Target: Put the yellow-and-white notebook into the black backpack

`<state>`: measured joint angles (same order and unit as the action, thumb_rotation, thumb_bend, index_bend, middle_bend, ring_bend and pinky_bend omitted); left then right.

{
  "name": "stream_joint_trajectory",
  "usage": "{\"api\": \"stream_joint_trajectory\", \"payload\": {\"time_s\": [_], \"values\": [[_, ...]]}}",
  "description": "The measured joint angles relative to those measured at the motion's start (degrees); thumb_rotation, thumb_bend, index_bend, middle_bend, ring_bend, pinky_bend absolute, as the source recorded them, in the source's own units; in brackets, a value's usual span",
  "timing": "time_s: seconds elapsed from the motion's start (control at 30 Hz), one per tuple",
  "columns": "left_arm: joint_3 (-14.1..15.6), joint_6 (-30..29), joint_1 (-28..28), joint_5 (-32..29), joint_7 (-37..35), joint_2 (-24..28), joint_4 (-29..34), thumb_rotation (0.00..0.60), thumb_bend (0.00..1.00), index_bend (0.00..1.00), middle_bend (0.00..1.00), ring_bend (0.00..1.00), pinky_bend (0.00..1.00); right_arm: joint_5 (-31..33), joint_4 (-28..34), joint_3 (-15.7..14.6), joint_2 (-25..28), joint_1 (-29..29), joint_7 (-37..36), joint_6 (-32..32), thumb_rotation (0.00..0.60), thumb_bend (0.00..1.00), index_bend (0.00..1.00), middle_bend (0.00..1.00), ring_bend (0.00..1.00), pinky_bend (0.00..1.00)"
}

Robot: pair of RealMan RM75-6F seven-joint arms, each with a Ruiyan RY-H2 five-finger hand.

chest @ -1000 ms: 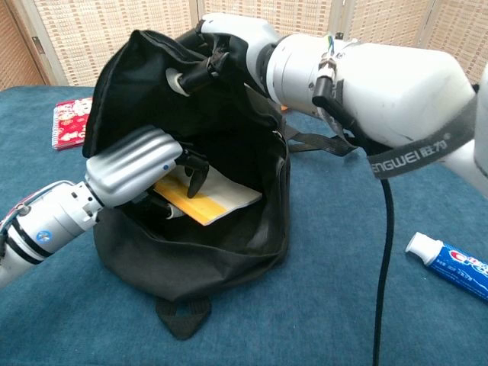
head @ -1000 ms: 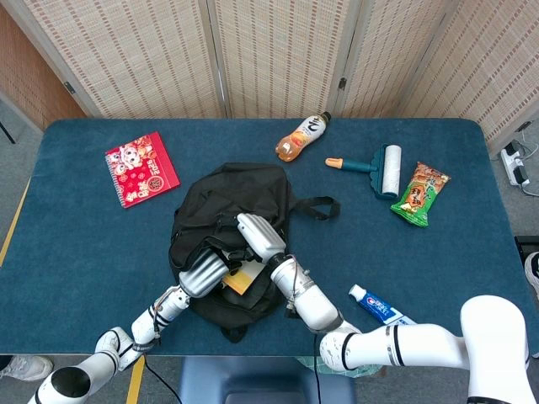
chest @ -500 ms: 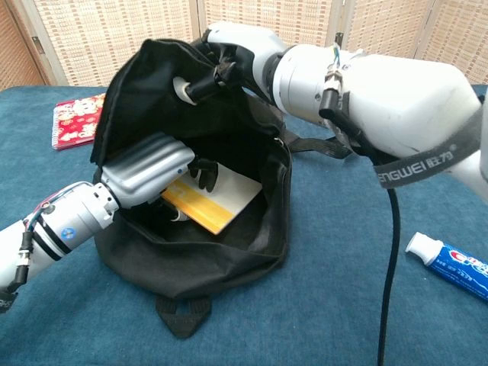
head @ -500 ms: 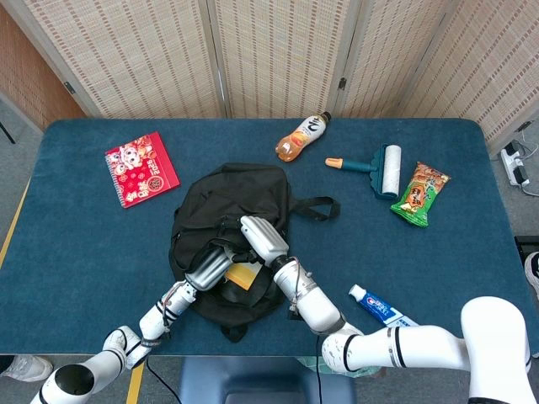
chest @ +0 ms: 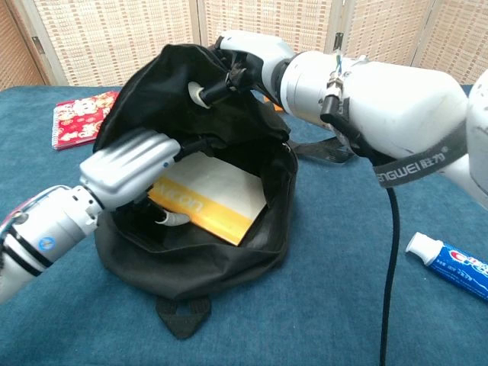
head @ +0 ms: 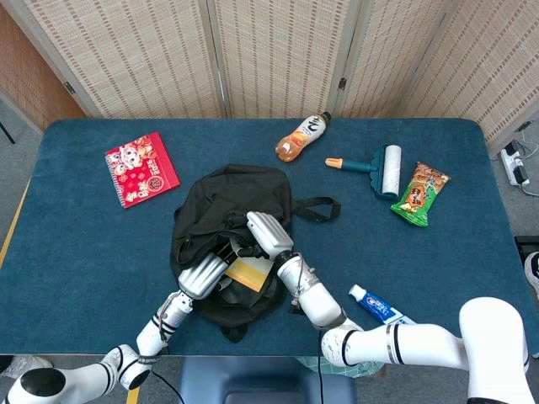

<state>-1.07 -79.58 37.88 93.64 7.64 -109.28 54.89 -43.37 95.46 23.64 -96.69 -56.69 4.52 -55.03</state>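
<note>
- The right hand (chest: pixel 248 57) reaches in from the right side and grips the upper rim of the black backpack (chest: pixel 252 236), fingers curled over the fabric, lifting the top flap so the mouth gapes.
- The left hand (chest: pixel 130 168) comes in low from the near left, its silver back turned up at the opening's left edge; its dark fingers are over the top left edge of the yellow-and-white notebook (chest: pixel 210 194) and one pale fingertip shows beneath it, and the hand has opened, letting go of the book.
- In the head view the left hand (head: pixel 202 273) and right hand (head: pixel 268 233) sit either side of the opening in the black backpack (head: pixel 232 189).
- The notebook lies tilted inside the bag's mouth, orange band down, white cover up; from above, the yellow-and-white notebook (head: pixel 250 273) shows between the two hands.
- On the blue table (head: pixel 84 244): a red notebook (head: pixel 141 168), a bottle (head: pixel 303 136), a lint roller (head: pixel 375 167), a snack packet (head: pixel 419 194) and a toothpaste tube (head: pixel 377 305).
</note>
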Motion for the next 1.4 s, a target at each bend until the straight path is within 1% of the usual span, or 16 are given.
{"api": "stream_joint_trajectory", "payload": {"time_s": [0.1,0.27,0.5,0.77,0.87,0.93,1.0,1.07,1.1,1.13,1.2,1.23,1.33,1.4], "values": [[0.85,-2.43,-1.42,1.39,1.38,2.37,4.03,0.6,0.02,0.21,0.29,0.28,0.34,0.2,-0.66,0.15,-0.11,0.09,-0.27,0.19,0.6,0.63,0.69,0.33,0.26,0.2],[1.97,-7.27,-3.53,4.04,1.28,5.13,7.29,0.6,0.03,0.25,0.34,0.33,0.37,0.27,-1.38,0.13,-0.03,0.32,-0.41,0.46,0.6,0.63,0.68,0.33,0.26,0.2],[2.78,-15.23,-7.33,6.98,-2.93,8.93,9.87,0.6,0.03,0.3,0.4,0.38,0.42,-0.05,-1.95,0.01,0.15,0.71,-0.82,0.94,0.6,0.63,0.67,0.33,0.26,0.2],[3.13,-21.03,-12.11,7.55,-9.42,13.06,13.35,0.6,0.03,0.32,0.42,0.39,0.44,-0.79,-2.34,-0.61,0.28,1.3,-1.98,2.21,0.6,0.62,0.62,0.33,0.26,0.2],[2.82,-22.51,-14.13,6.67,-10.89,14.37,14.09,0.6,0.03,0.32,0.43,0.39,0.44,-1.94,-1.99,-1.28,0.68,1.75,-2.29,2.66,0.6,0.62,0.57,0.31,0.24,0.2],[2.54,-22.72,-15.21,5.62,-11.8,15.37,14.52,0.6,0.03,0.32,0.43,0.39,0.44,-2.94,-1.3,-2.23,1.49,2.2,-2.33,3.22,0.6,0.6,0.49,0.28,0.22,0.19],[2.25,-22.62,-16.08,4.45,-12.83,16.55,14.97,0.6,0.03,0.32,0.43,0.39,0.44,-4.03,-0.4,-3.52,2.75,2.65,-2.08,4.11,0.6,0.53,0.35,0.24,0.19,0.17],[2.02,-22.22,-16.76,3.36,-13.72,17.58,15.4,0.6,0.03,0.32,0.43,0.39,0.44,-5.08,0.55,-4.85,4.31,3.05,-1.67,5.11,0.593,0.37,0.18,0.2,0.16,0.15],[1.87,-21.74,-17.18,2.61,-14.24,18.23,15.74,0.6,0.03,0.31,0.43,0.39,0.44,-5.99,1.25,-5.9,5.57,3.36,-1.15,5.62,0.574,0.27,0.09,0.18,0.14,0.15],[1.76,-21.29,-17.46,2.1,-14.56,18.71,16.03,0.6,0.03,0.31,0.43,0.39,0.44,-7.11,2.0,-6.99,6.85,3.76,-0.51,5.86,0.552,0.2,0.04,0.16,0.13,0.14],[1.5,-20.24,-18.05,1.13,-15.03,19.8,16.77,0.6,0.03,0.31,0.42,0.39,0.44,-8.86,3.39,-8.7,8.71,4.53,0.32,6.05,0.483,0.08,0.0,0.12,0.1,0.13],[1.38,-19.89,-18.27,0.84,-15.06,20.2,17.08,0.6,0.03,0.31,0.42,0.39,0.44,-9.55,4.13,-9.39,9.61,4.94,0.58,6.15,0.454,0.04,0.0,0.1,0.08,0.12],[1.0,-18.76,-18.76,0.13,-14.48,21.18,18.12,0.6,0.03,0.3,0.42,0.39,0.44,-11.95,6.55,-11.07,12.76,6.46,0.8,6.24,0.404,0.0,0.0,0.06,0.05,0.11],[0.8,-17.78,-18.93,-0.38,-13.89,21.82,18.92,0.6,0.03,0.3,0.42,0.39,0.43,-14.0,8.18,-11.9,14.9,7.84,0.38,5.85,0.401,0.0,0.0,0.06,0.05,0.11]]}}
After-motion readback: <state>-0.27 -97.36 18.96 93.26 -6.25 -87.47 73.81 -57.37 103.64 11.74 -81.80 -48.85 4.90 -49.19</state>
